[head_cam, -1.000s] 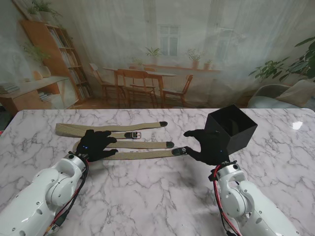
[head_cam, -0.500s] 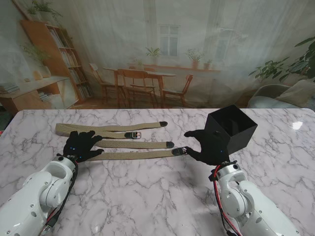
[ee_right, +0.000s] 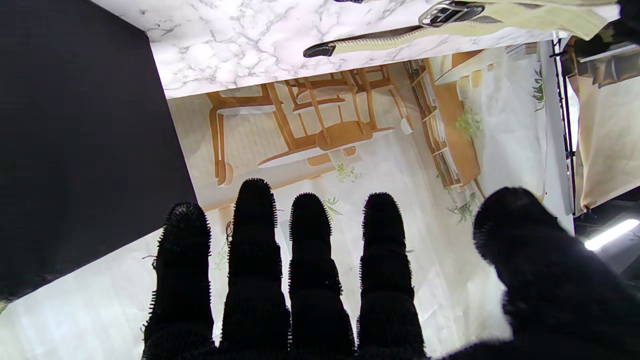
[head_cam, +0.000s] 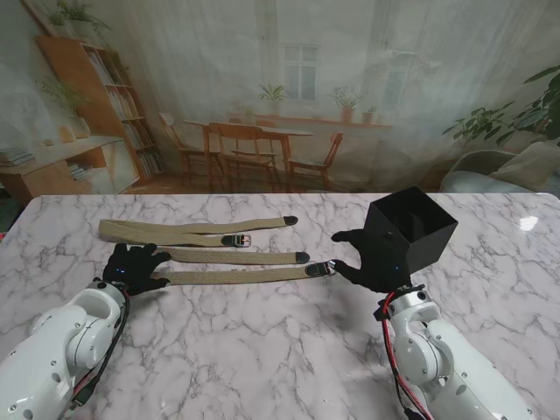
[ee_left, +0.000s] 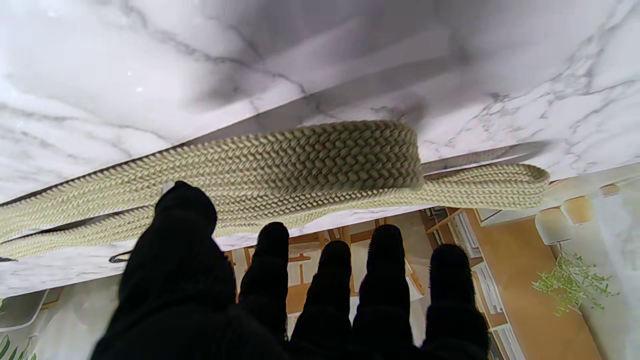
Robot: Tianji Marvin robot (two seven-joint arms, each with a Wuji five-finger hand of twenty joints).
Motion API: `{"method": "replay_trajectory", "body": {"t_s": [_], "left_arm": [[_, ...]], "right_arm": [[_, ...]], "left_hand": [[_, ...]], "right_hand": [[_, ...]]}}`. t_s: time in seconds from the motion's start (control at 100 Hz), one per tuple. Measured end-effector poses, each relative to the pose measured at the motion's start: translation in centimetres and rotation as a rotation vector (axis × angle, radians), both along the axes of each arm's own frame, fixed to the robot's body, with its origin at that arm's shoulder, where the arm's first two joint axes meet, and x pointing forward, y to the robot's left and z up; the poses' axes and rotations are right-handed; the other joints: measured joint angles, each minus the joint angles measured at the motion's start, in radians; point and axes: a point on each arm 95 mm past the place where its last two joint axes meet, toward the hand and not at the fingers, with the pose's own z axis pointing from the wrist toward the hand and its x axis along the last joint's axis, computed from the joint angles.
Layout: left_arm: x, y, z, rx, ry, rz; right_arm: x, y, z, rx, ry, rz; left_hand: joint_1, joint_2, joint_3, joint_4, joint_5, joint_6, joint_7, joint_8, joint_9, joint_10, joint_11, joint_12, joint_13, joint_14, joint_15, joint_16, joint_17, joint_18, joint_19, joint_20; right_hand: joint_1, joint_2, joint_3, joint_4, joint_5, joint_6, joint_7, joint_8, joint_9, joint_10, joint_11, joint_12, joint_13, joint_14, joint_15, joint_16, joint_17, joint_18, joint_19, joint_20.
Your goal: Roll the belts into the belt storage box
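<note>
Two woven beige belts (head_cam: 197, 234) lie lengthwise on our white marble table (head_cam: 262, 350) in the stand's view, laid flat and nearly parallel, probably so each can be rolled from one end. The nearest beige belt (head_cam: 236, 276) runs from our left hand (head_cam: 133, 267) toward the metal buckle (head_cam: 322, 268) just beside our right hand (head_cam: 376, 258). The black open-topped storage box (head_cam: 411, 229) stands tilted at the right, touching or just behind that right hand, its mouth turned so a rolled belt could drop in; no belt is in it yet. Our left arm reaches from the near left corner with the gloved hand low over the belt's folded end. Our right arm rises from the near right corner, palm down, fingers spread.

Seen from the left wrist, the left hand (ee_left: 300, 300) holds nothing, its fingers (ee_left: 385, 260) straight and apart, poised over the folded end of the nearest belt (ee_left: 320, 157) without clearly touching it. We judge this the approach to start the first roll.

From the right wrist, the right hand (ee_right: 310, 280) is wide and empty, fingers (ee_right: 255, 220) fanned, the box wall (ee_right: 75, 125) close alongside and a dark belt tip (ee_right: 320, 50) well beyond.
</note>
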Motion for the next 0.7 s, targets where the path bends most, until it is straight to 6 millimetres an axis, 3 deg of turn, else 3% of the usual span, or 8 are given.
{"method": "replay_trajectory", "body": {"t_s": [0.42,0.57,0.7], "left_arm": [[-0.4,1.4,-1.1,0.068,0.074,0.03],[-0.7,1.6,-1.4,0.091,0.063,0.038],[-0.7,1.9,-1.8,0.098,0.063,0.046]], "right_arm": [[0.1,0.0,-0.1,-0.004,0.003,-0.003],[0.1,0.0,-0.1,-0.004,0.003,-0.004],[0.1,-0.1,-0.1,-0.002,0.0,-0.006]], "left_hand": [[0.105,-0.009,0.036,0.002,0.028,-0.027,0.09,0.03,-0.062,-0.001,0.013,-0.01,-0.015,-0.005,0.0,-0.001,0.0,-0.012,0.0,0.0],[0.129,-0.019,0.05,0.002,0.05,-0.073,0.159,0.103,-0.074,-0.001,0.031,-0.01,-0.015,-0.007,0.0,-0.001,0.0,-0.014,0.0,0.0],[0.127,-0.019,0.05,0.002,-0.002,-0.075,0.06,-0.01,-0.098,-0.001,0.035,-0.01,-0.032,-0.007,0.0,-0.001,-0.006,-0.014,0.0,0.0]], "right_hand": [[0.0,0.0,0.0,0.0,0.0,0.0,0.0,0.01,-0.001,0.0,0.001,0.0,-0.001,0.0,0.0,0.0,-0.002,0.0,-0.001,0.004],[0.0,0.0,0.0,0.0,0.0,0.0,0.0,0.01,-0.001,0.001,0.001,0.0,-0.001,0.0,0.0,0.0,-0.002,0.0,-0.002,0.005],[0.0,0.0,0.0,0.0,0.0,0.0,0.0,0.01,-0.001,0.001,0.001,0.0,-0.001,0.0,0.0,0.0,-0.002,0.0,-0.002,0.005]]}}
